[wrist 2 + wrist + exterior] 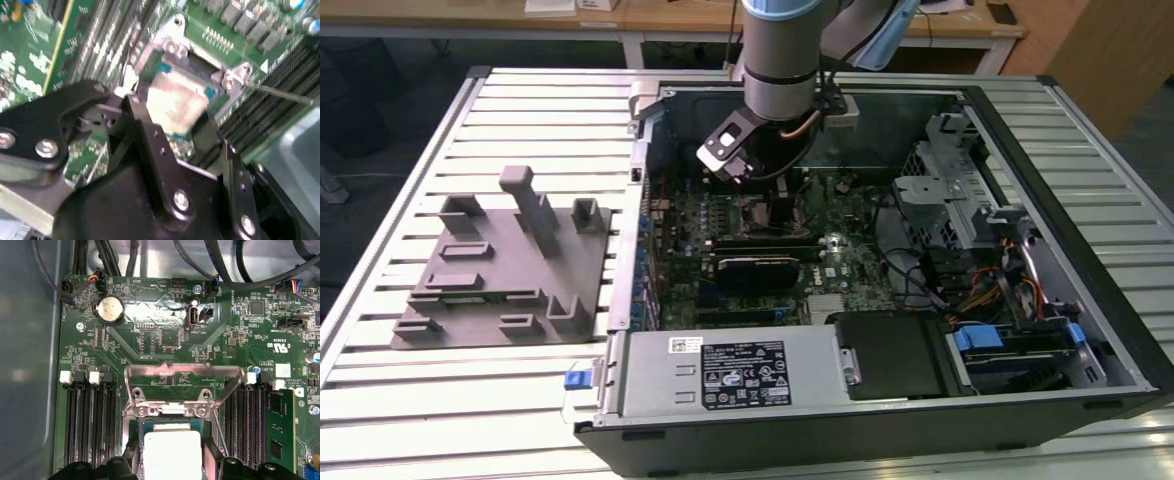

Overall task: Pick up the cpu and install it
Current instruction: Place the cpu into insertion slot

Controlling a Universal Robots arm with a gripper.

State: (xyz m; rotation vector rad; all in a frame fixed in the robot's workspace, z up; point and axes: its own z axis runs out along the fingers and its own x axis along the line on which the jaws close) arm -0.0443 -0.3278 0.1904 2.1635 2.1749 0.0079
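The cpu (172, 449), a flat square chip with a silvery-white top and a greenish rim, hangs just above the open socket (171, 409) on the motherboard. My gripper (172, 462) is shut on it, one black finger (126, 460) on each side. In the second wrist view the cpu (176, 102) sits tilted between the black fingers (145, 125) over the socket (200, 62). In the exterior view the arm's wrist (781, 90) reaches down into the open computer case (1067, 250), over the board's upper middle.
The socket's metal load plate (175, 372) stands raised behind the cpu. Memory slots (92, 425) flank the socket, with a RAM stick (280, 430) on one side. A grey fixture plate (507, 270) lies at the exterior view's left. A power supply (720, 370) and a drive cage (961, 190) fill the case.
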